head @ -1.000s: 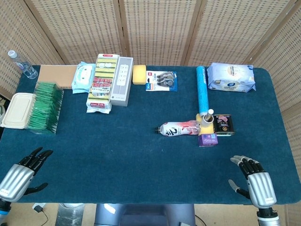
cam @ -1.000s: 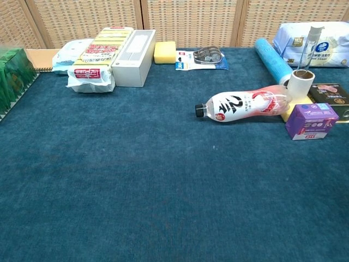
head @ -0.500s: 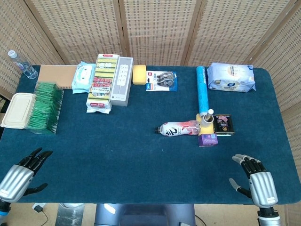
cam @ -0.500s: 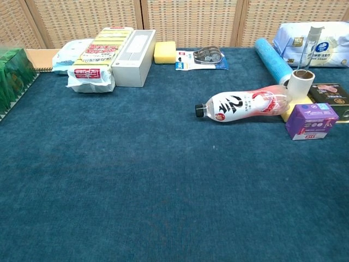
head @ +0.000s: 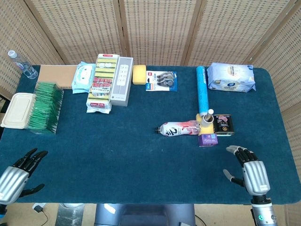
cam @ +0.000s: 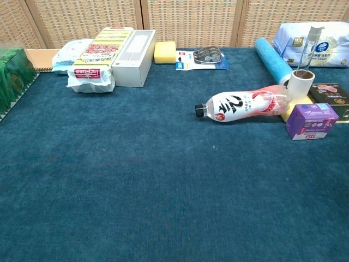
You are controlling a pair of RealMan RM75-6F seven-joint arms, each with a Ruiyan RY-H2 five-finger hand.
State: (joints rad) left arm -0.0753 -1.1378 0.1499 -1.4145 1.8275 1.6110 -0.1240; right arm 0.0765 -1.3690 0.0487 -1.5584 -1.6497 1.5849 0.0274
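In the head view my right hand (head: 251, 173) hovers over the table's front right corner, fingers spread, holding nothing. The nearest things to it are a small purple box (head: 207, 140) and a dark tin (head: 224, 125) further back. My left hand (head: 15, 176) hangs off the front left edge, fingers apart and empty. A pink-and-white bottle (head: 178, 128) lies on its side mid-table, cap pointing left. The chest view shows the bottle (cam: 244, 105) and purple box (cam: 311, 121) but neither hand.
Along the back: a blue roll (head: 201, 94), a wipes pack (head: 231, 77), correction tapes (head: 161, 80), a yellow sponge (head: 138, 74), a grey box (head: 121, 80), sponge packs (head: 102, 82). At left: green packets (head: 44, 107), a beige lidded container (head: 17, 109), a water bottle (head: 21, 64).
My right hand has moved forward over the table and a little left. My left hand has barely moved at the front left edge.
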